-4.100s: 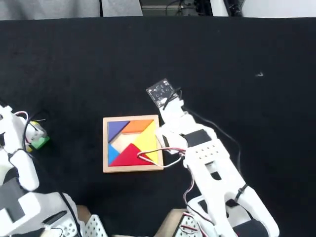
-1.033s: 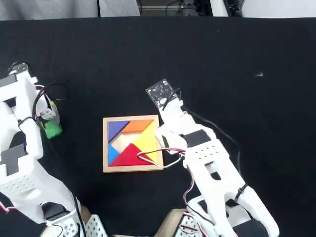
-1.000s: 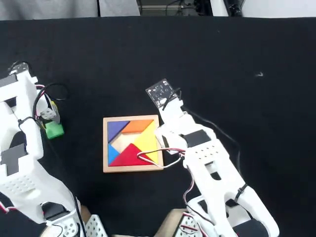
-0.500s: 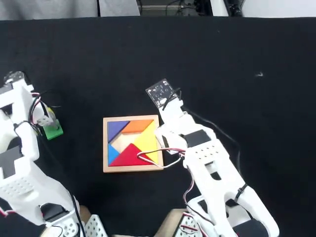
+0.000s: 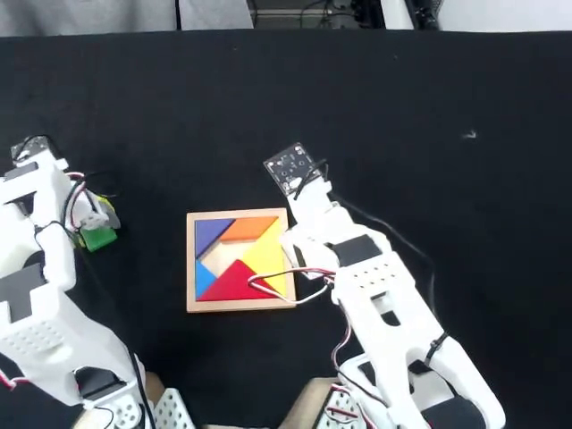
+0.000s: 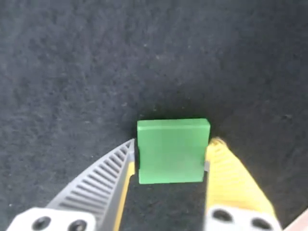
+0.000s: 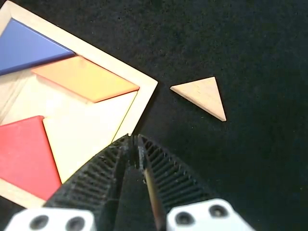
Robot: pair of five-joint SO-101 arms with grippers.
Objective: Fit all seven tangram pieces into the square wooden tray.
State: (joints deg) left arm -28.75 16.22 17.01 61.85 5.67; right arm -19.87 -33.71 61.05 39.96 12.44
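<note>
The square wooden tray (image 5: 190,261) lies mid-table holding blue, orange, yellow and red pieces, with a bare wooden gap (image 5: 214,259) left of centre. Far to the tray's left, my left gripper (image 5: 89,225) is closing on a green square piece (image 5: 98,239). The left wrist view has the green square (image 6: 173,161) between the fingers of the left gripper (image 6: 174,143) over black cloth. My right gripper (image 7: 135,142) is shut and empty, its tips just outside the rim of the tray (image 7: 144,98). A plain wooden triangle (image 7: 202,96) lies on the cloth beside that rim.
The right arm (image 5: 366,277) lies along the tray's right side and covers the cloth there. Black cloth (image 5: 429,134) spreads open behind the tray and to the right. The table's far edge (image 5: 286,32) runs along the back.
Since four seconds ago the left arm has carried the green square away from the front edge and slightly toward the tray; in the last second it barely shifted. The right arm has kept still.
</note>
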